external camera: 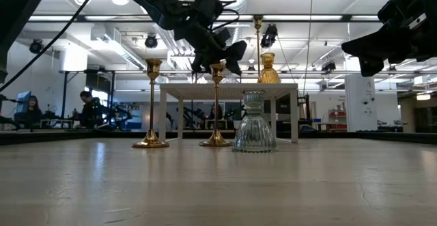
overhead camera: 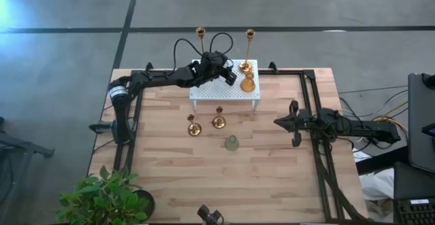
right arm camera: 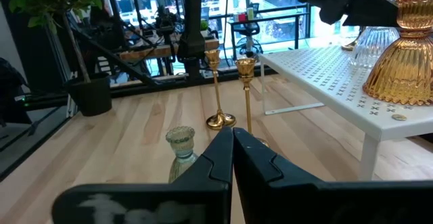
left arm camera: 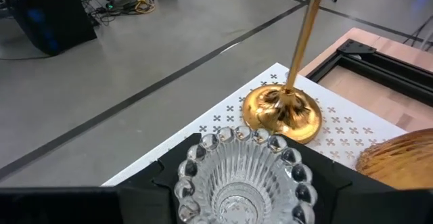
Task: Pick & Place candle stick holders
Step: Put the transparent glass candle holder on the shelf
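Observation:
My left gripper (overhead camera: 229, 75) is over the white perforated stand (overhead camera: 204, 92), part open around the clear glass holder (left arm camera: 238, 176). A tall brass stick's round base (left arm camera: 281, 112) stands on the stand just beyond it, and the amber glass holder (overhead camera: 247, 84) stands beside it. The second tall stick (overhead camera: 200, 32) shows behind my left arm, its base hidden. Two short brass holders (overhead camera: 194, 127) (overhead camera: 218, 121) and the grey-green glass holder (overhead camera: 232, 143) stand on the table in front of the stand. My right gripper (overhead camera: 296, 124) is shut and empty, at the right. My left gripper has the clear glass holder's beaded top rim (left arm camera: 184, 176) between its two fingers, one finger (left arm camera: 152, 183) on each side. The fingers come slanting down from the table's left. The holder is upright. I cannot tell whether its base rests on the stand.
A potted plant (overhead camera: 102, 198) stands at the near left corner. Black frame rails (overhead camera: 314, 102) run along the table's left and right sides. A small camera (overhead camera: 211, 215) sits at the near edge. People sit in the room beyond (external camera: 85, 106).

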{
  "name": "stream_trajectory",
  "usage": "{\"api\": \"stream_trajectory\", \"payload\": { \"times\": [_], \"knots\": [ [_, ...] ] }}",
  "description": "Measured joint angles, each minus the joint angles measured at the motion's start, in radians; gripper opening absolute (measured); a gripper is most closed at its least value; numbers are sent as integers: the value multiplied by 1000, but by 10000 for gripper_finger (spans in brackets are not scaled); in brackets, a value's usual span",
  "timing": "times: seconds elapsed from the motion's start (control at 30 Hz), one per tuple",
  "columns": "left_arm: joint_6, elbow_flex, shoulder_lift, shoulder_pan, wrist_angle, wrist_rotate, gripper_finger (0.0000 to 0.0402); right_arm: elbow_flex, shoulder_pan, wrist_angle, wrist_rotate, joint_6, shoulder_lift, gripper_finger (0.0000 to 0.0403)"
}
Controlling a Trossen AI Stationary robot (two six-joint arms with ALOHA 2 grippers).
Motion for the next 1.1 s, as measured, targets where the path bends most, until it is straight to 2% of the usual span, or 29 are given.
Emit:
{"api": "stream_trajectory", "payload": {
  "times": [0.3, 0.47, 0.9, 1.1],
  "knots": [
    [21, 0, 0, 0, -5, 4, 256, 0, 0, 0, 0, 0, 0, 8],
    [27, 0, -1, -4, -10, -11, 256, 0, 0, 0, 0, 0, 0, 8],
    [125, 0, -30, -47, -24, -191, 252, 0, 0, 0, 0, 0, 0, 8],
    [111, 0, -40, -51, -71, -197, 252, 0, 0, 0, 0, 0, 0, 8]
  ]
}}
